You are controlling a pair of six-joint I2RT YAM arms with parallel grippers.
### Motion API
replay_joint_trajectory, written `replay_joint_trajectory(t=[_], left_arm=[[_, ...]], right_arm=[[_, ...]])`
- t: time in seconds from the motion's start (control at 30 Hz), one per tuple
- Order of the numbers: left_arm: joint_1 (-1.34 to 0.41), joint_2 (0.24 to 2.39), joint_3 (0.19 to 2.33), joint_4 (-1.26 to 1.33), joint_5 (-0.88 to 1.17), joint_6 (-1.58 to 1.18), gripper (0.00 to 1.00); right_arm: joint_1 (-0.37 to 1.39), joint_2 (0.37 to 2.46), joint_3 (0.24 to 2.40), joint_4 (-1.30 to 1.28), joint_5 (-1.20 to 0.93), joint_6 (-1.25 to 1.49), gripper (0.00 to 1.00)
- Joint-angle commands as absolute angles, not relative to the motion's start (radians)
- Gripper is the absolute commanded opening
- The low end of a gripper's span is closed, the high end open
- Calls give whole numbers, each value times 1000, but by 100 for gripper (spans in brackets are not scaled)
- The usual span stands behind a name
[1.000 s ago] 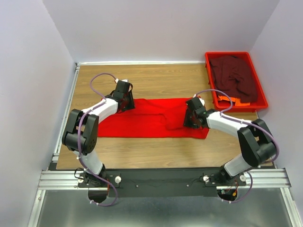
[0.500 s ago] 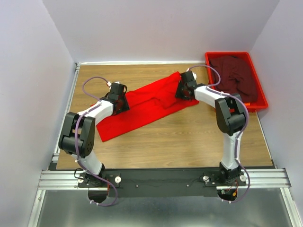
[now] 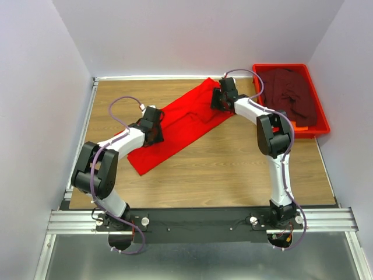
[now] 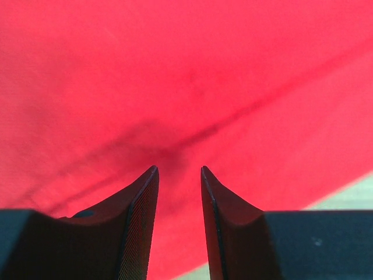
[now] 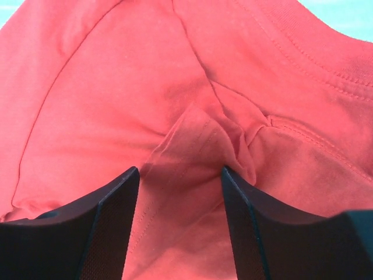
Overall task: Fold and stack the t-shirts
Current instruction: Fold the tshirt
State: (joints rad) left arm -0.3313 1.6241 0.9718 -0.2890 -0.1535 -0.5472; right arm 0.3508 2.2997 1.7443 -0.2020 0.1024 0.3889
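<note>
Both arms: white links, bulky black joints, looping purple cables, black tapered fingers with mesh-textured inner faces.

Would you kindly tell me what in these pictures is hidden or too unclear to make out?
Top external: where the fingers meet the red t-shirt, hidden under the left gripper and right gripper.
Top external: the orange thing in the tray, mostly covered by the maroon t-shirt.
Wrist views: the red t-shirt's outline, cut off by frame edges.

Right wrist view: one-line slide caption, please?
Right end effector releasing a raised fold of the bright red t-shirt.
</note>
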Motion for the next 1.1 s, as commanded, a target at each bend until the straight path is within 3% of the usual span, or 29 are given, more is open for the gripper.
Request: replay_joint_trajectory(t=[0.0,0.43,0.9,1.07], left_arm=[[-428,1617,931,-336,-204,-572,42],[-638,1723,1008,-336,-109,-696,39],[-897,1877,1233,-316,28,-756,38],[-894,1846,1295,-362,-95,-727,39]], right_arm=[[330,2410,1764,-298,75,305,68],[324,2356,1867,-298,94,232,95],[322,2161,1741,-327,241,327,100],[324,2148,1698,-325,247,357,100]])
